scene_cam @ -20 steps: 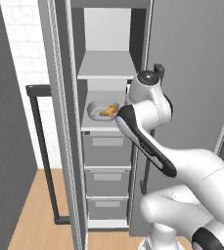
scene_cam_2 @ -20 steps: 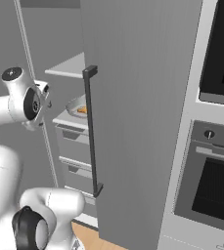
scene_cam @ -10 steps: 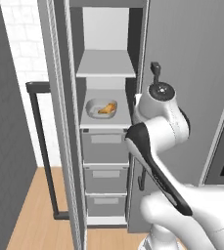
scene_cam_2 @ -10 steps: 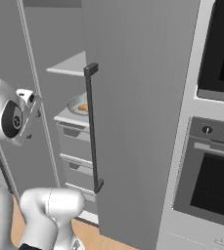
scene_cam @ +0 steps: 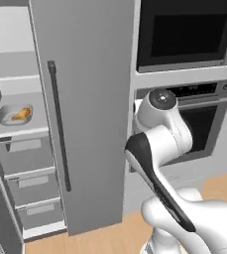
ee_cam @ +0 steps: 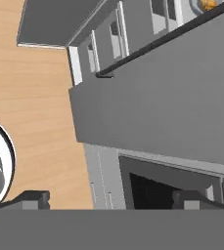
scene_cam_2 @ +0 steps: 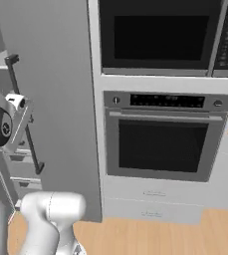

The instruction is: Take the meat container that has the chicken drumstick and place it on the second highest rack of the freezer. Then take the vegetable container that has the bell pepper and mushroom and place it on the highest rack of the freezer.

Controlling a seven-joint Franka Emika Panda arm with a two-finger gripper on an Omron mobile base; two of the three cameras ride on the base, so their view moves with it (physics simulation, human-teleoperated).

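Grey panelling dominates: the freezer [scene_cam: 85, 119] stands open beside a closed door with a long dark bar handle [scene_cam: 59, 126], its shelves and drawers showing at the left. Beside it sits a built-in oven [scene_cam_2: 163, 144] under a microwave [scene_cam_2: 158, 35]. On the second shelf down rests a pale container [scene_cam: 13, 115] holding the chicken drumstick [scene_cam: 21, 114]. The end effector [ee_cam: 111, 200] faces the grey cabinet fronts, released, its tips well apart with nothing between them.
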